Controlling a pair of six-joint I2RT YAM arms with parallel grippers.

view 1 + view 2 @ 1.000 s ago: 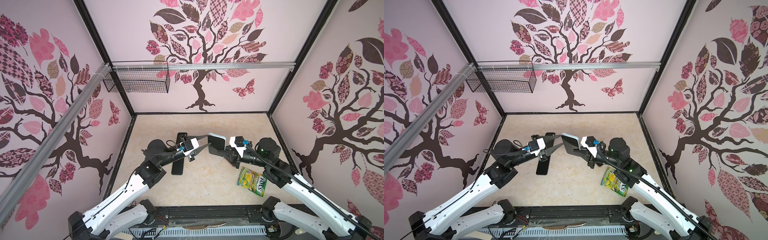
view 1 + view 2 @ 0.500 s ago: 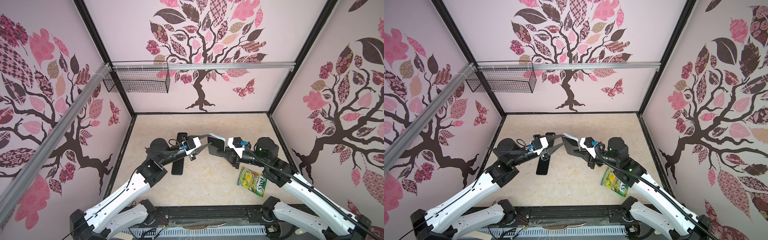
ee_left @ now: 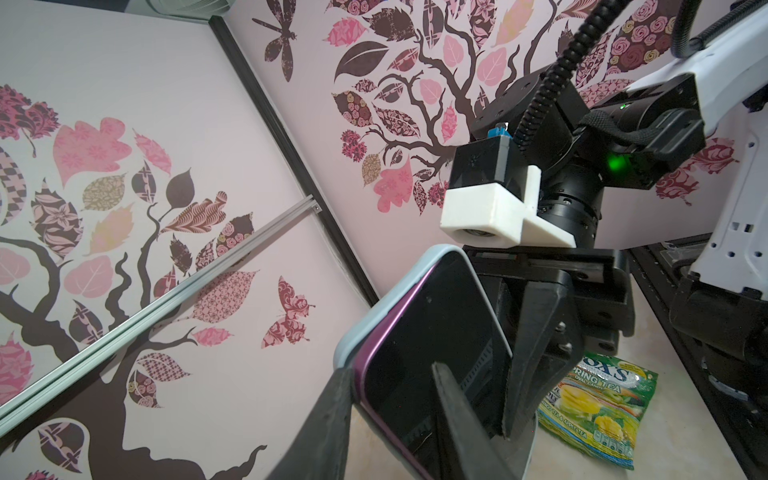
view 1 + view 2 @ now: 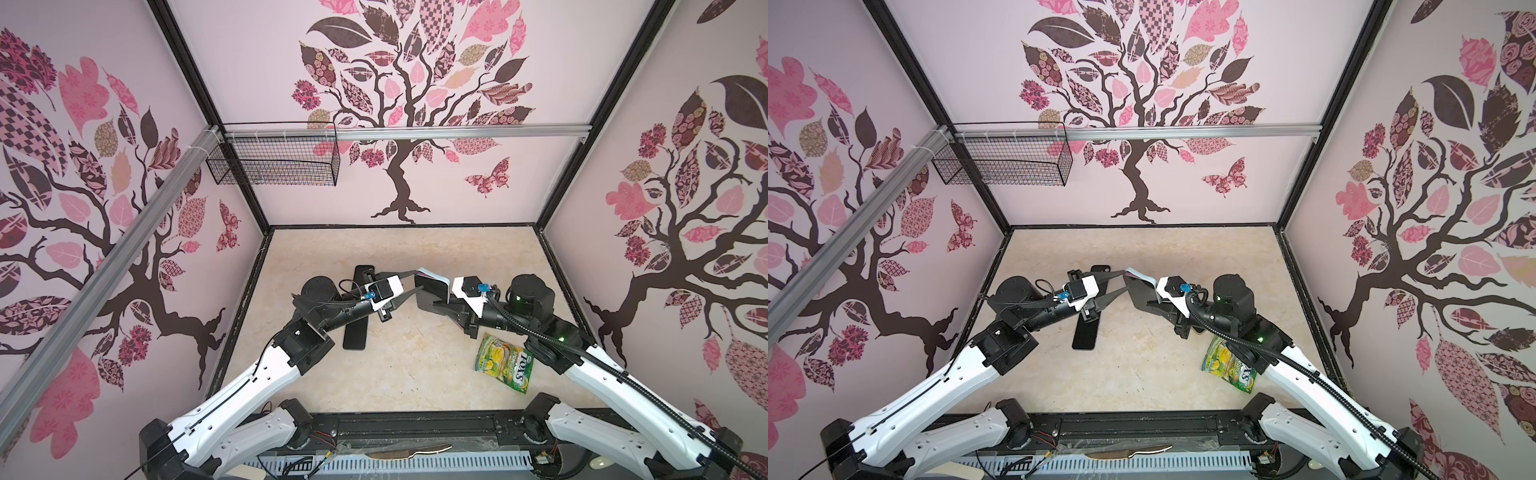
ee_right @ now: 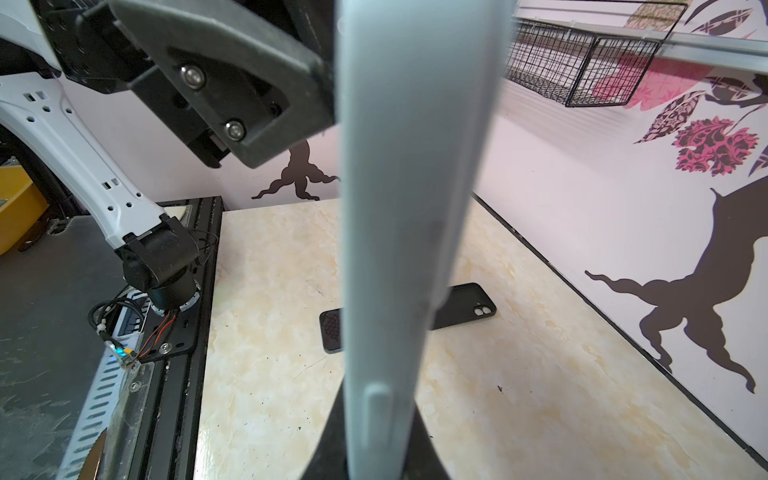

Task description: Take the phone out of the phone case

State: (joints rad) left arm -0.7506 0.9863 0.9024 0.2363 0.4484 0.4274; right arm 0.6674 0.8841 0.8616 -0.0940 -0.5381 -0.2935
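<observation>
**A:** Where was the phone (image 3: 428, 332)?

**B:** Up off the table (image 4: 415, 374), sitting in the pale blue phone case (image 5: 407, 208) between the two grippers. The right gripper (image 4: 436, 302) was clamped on it, with one finger flat on the screen and the case's edge rising straight out from between its fingers.

**A:** And the left gripper (image 4: 412, 281)?

**B:** Its fingers stood apart, astride the end farthest from the right gripper. One was against the case's back and one lay across the glass. Whether they pinched, I couldn't tell.

**A:** Anything else?

**B:** A black cover (image 4: 355, 336) lay flat below the left gripper, under its wrist. A green sweet packet (image 4: 505, 363) lay behind the right gripper, beside its forearm.
</observation>
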